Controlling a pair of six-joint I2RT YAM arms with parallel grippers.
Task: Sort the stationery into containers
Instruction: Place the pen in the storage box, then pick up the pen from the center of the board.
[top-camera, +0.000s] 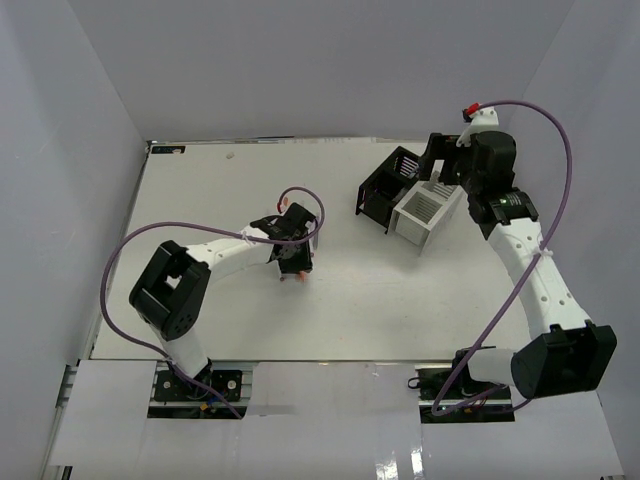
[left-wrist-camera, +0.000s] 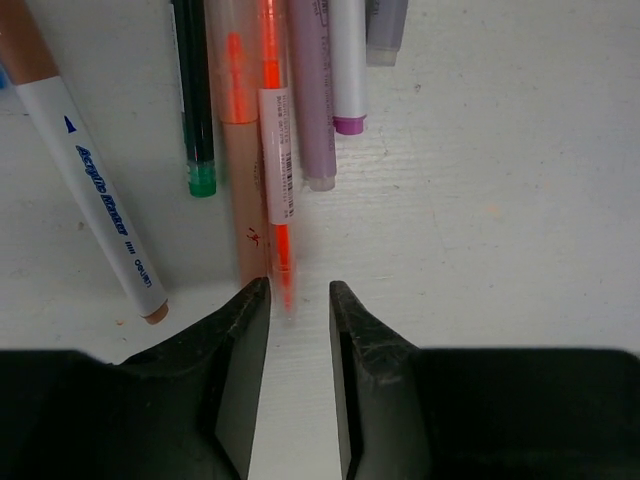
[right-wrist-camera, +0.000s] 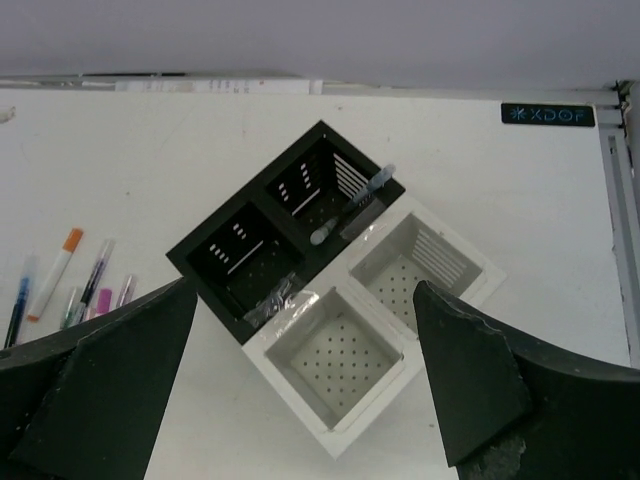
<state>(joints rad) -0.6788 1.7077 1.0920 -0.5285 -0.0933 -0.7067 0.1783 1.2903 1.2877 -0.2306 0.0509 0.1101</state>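
Note:
Several pens lie side by side on the white table in the left wrist view: a white acrylic marker (left-wrist-camera: 100, 200), a dark green pen (left-wrist-camera: 195, 100), a peach marker (left-wrist-camera: 240, 150), a thin orange pen (left-wrist-camera: 276, 150), a lilac pen (left-wrist-camera: 312, 90) and a white pen with a purple end (left-wrist-camera: 348, 70). My left gripper (left-wrist-camera: 300, 292) is open by a narrow gap, low over the table, with the orange pen's tip just inside the jaws near the left finger. My right gripper (right-wrist-camera: 305, 290) is wide open and empty, high above the black container (right-wrist-camera: 215, 270) and the white container (right-wrist-camera: 300, 380). One pen (right-wrist-camera: 350, 205) leans in the black container's far compartment.
The two containers stand touching at the back right of the table (top-camera: 385, 190). Clear plastic wrap (right-wrist-camera: 270, 298) lies on their shared edge. Both white compartments hold nothing. My left arm (top-camera: 293, 262) covers the pens in the top view. Grey walls enclose the table.

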